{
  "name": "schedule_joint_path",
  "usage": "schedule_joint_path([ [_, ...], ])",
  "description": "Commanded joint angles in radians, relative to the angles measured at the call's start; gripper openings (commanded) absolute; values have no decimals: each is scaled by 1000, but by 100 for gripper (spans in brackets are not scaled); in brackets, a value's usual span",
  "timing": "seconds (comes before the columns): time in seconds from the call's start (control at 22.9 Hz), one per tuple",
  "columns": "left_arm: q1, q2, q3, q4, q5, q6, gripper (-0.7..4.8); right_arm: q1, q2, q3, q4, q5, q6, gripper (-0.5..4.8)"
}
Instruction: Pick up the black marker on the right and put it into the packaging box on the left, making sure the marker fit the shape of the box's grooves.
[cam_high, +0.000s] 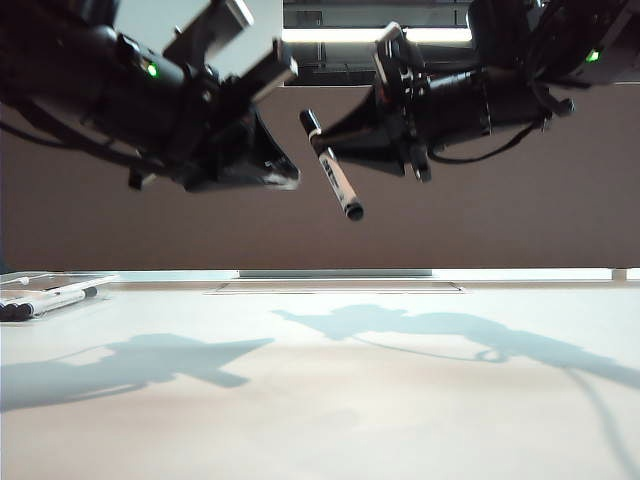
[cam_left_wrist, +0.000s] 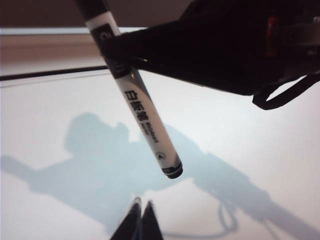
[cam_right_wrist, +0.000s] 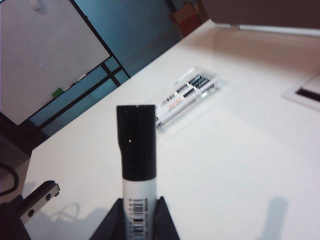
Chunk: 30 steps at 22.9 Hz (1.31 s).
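— Black marker (cam_high: 332, 177) is up in the air, well above the worktop (cam_high: 400, 400). The right hand (cam_high: 325, 135) has it pinched near the cap end, and it hangs tilted with the other black end lowest.

— So the pickup is done?

— I'd say so. What's left is the carry across and the fiddly bit, laying it down so it sits in a groove. The packaging box (cam_high: 60, 283) is over by the worktop's far left edge, well apart from both arms, with markers already lying in it.

— And the left hand (cam_high: 275, 165)?

— Closed tight on nothing, hanging just beside the marker, also high up.

— How can you tell it's closed?

— Its own wrist view shows two fingertips (cam_left_wrist: 134, 220) pressed together, with the marker's printed barrel hanging past them. From the front it's only a dark shape.

— Does the right wrist view add anything?

— It looks along the cap and shows the clear tray from above, with markers side by side. I can't tell which groove is free.
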Motion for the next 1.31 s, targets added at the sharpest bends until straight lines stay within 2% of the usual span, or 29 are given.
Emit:
schedule_joint_path([
  [0.04, -2, 31, 3, 74, 2, -3, 0, 1, 11, -5, 27, -9, 2, -4],
  [0.26, -2, 96, 4, 154, 2, -13, 104, 1, 25, -49, 103, -10, 9, -4],
  [0.48, -3, 121, 3, 157, 3, -53, 181, 1, 26, -58, 111, -51, 9, -4],
  [0.57, -9, 124, 3, 157, 3, -63, 228, 1, 26, -59, 126, -75, 9, -4],
  [0.74, -20, 125, 4, 166, 3, -89, 376, 2, 27, -58, 139, -106, 10, -4],
  [0.83, -22, 125, 4, 171, 3, -102, 385, 2, 27, -58, 140, -121, 10, -4],
  [0.92, -25, 127, 4, 195, 3, -168, 385, 3, 37, -58, 146, -153, 14, -4],
  [1.31, -25, 127, 4, 214, 3, -183, 380, 41, 44, -59, 153, -182, 25, -4],
])
